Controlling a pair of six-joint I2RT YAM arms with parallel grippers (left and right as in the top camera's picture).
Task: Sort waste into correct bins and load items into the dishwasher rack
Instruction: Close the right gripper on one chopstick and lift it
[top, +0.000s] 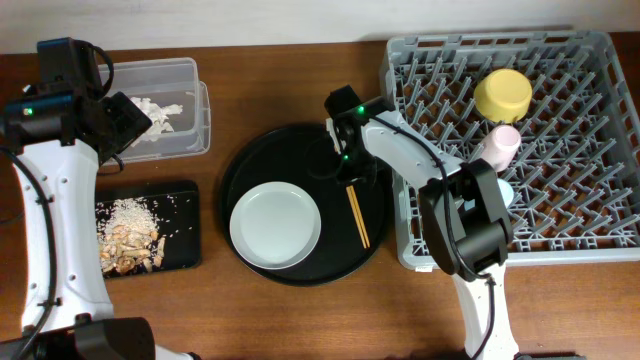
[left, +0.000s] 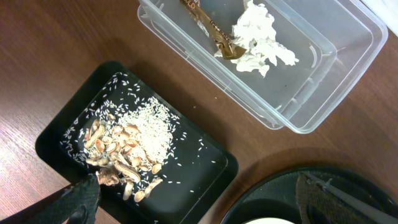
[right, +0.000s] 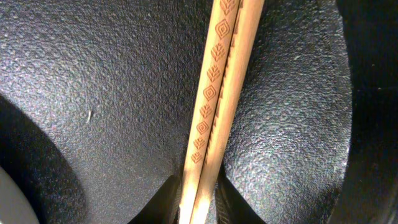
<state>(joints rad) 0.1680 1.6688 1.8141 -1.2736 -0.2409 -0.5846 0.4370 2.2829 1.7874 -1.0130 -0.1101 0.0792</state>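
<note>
Right wrist view: the right gripper (right: 196, 202) has its fingers drawn narrow, pinched from both sides on the chopsticks (right: 217, 93), which lie as a pair, touching side by side, on the pebbled floor of the round tray (right: 93, 93). The hold looks to be near one end.

They should handle as light, stiff and thin. The wood is smooth, so one stick could slide or scissor past the other. A firm squeeze across both would likely keep them together.

Overhead, the plate (top: 275, 225) sits just beside them on the same tray, with the rack (top: 392, 70) to the right.

The left gripper (left: 199, 208) hovers with its fingers wide, holding nothing, above the black tray (left: 56, 134) of rice (left: 149, 134) and the tub (left: 323, 93) holding paper (left: 261, 37).
</note>
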